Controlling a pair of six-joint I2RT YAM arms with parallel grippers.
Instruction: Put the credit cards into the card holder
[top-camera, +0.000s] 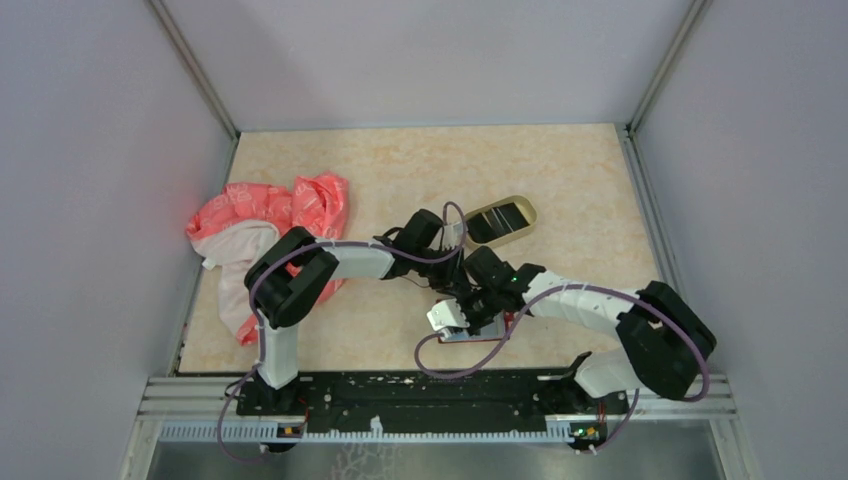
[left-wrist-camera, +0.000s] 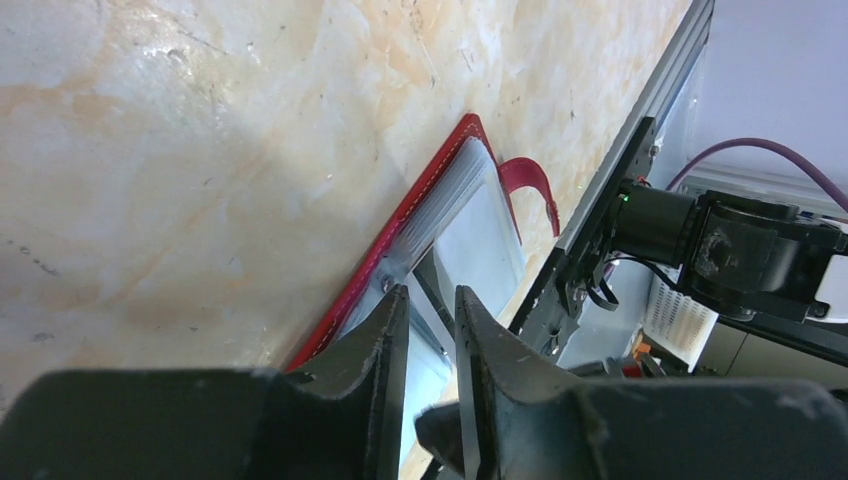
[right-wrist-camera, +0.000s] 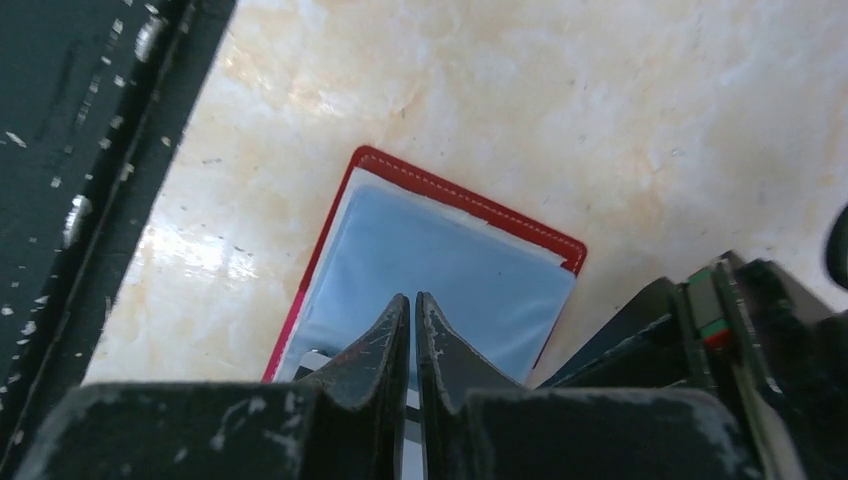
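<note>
**Working at the open holder's sleeves**
The right end effector (right-wrist-camera: 412, 300) is hovering nearly closed over the clear sleeves (right-wrist-camera: 450, 255), and the left end effector (left-wrist-camera: 432, 292) is narrowly parted at their edge. I cannot tell whether either is pinching anything. The holder (right-wrist-camera: 470, 205) is lying open near the bench's (right-wrist-camera: 600, 100) near edge. Any card should be going in flat, squared to the sleeve mouth.
</note>
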